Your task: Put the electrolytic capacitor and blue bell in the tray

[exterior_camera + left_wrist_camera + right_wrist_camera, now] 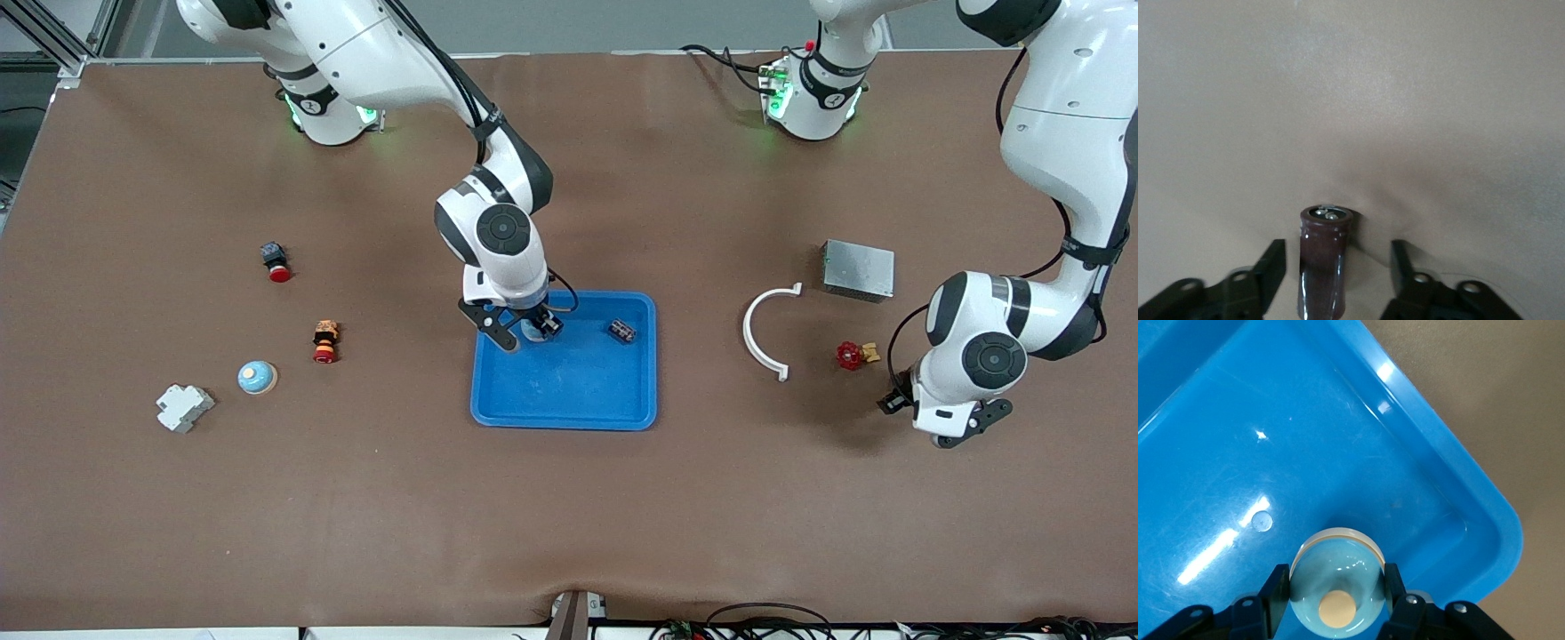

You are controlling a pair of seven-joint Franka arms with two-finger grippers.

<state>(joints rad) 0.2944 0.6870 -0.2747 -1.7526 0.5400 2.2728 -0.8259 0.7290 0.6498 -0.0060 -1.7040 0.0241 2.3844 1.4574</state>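
1. Right gripper (531, 331) clamps the blue bell (1337, 585) over the tray (569, 400) corner; lower it, then release.
2. Keep clear of the rim and the capacitor (621, 331) in the tray.
3. Left gripper (1338, 280) stands open around a brown capacitor (1325, 260) on the counter (569, 533).

Even overhead light fills the front view, casting soft shadows under both arms. White glare streaks the tray (1338, 440) floor in the right wrist view. The left wrist view is dim and hazy, its capacitor (1325, 260) slightly soft.
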